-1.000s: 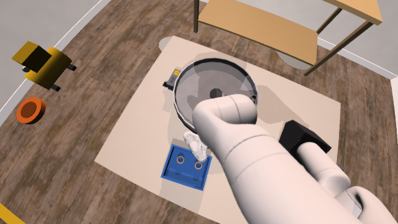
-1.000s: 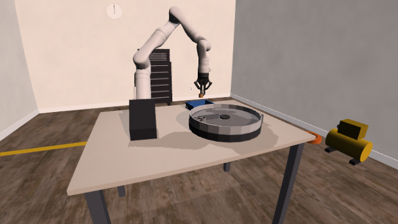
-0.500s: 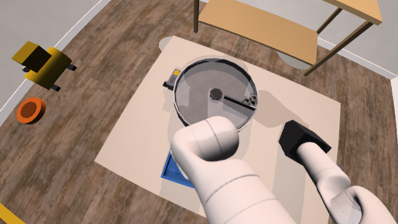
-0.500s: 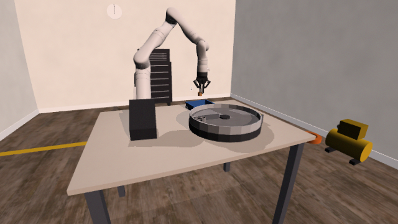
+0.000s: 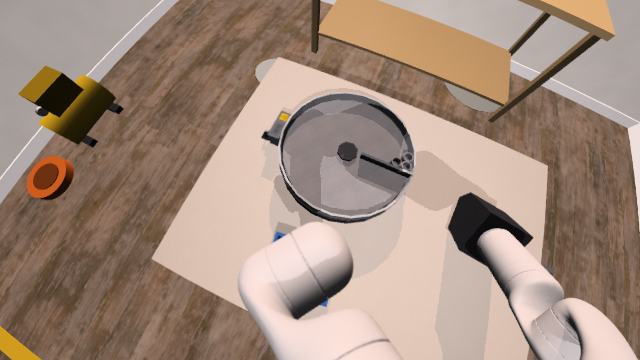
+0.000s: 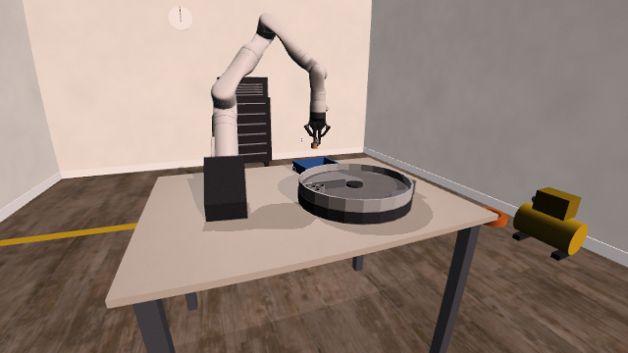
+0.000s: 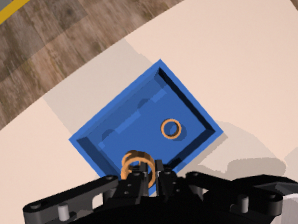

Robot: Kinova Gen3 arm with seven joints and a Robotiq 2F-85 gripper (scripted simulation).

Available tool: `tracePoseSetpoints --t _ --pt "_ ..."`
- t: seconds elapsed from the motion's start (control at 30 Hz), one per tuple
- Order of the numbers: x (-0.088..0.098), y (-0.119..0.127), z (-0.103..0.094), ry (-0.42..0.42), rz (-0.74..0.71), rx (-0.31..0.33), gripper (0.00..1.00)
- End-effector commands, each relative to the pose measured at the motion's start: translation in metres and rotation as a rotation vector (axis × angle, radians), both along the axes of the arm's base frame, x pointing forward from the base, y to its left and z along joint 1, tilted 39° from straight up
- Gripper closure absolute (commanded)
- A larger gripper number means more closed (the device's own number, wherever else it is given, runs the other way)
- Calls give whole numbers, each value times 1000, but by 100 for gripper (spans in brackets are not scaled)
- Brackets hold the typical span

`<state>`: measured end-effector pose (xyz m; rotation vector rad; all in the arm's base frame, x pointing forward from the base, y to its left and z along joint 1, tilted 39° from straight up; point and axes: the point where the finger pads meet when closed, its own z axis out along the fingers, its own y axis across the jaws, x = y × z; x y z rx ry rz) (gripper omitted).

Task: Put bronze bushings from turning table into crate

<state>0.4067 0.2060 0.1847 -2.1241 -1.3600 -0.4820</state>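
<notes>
The pincer point(image 6: 317, 142) point(image 7: 151, 169) is closed on a bronze bushing point(image 6: 314, 146) point(image 7: 124, 172), holding it above the blue crate point(image 5: 279, 236) point(image 6: 305, 167) point(image 7: 191, 96). One bushing point(image 7: 171, 120) lies in the crate; another point(image 7: 131, 152) shows partly behind the held one. In the exterior view, the crate sits on the table point(image 5: 225, 190) point(image 6: 221, 260) point(image 7: 250, 50), on the far side of the turning table point(image 5: 320, 140) point(image 6: 353, 205). Steel bushings point(image 5: 407, 161) point(image 6: 315, 187) cluster at the turning table's left, beside its dark divider point(image 5: 385, 165) point(image 6: 336, 183), inside the rim.
</notes>
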Motion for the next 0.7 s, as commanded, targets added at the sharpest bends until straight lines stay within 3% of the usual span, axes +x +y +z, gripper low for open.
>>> tracePoseSetpoints --t 0.0,0.3,0.47,0.67 --pt "0 10 9 -22 23 0 100" --pt "0 10 9 -22 23 0 100" --pt "0 24 -8 -24 23 0 100" --pt "0 24 -8 -24 23 0 100"
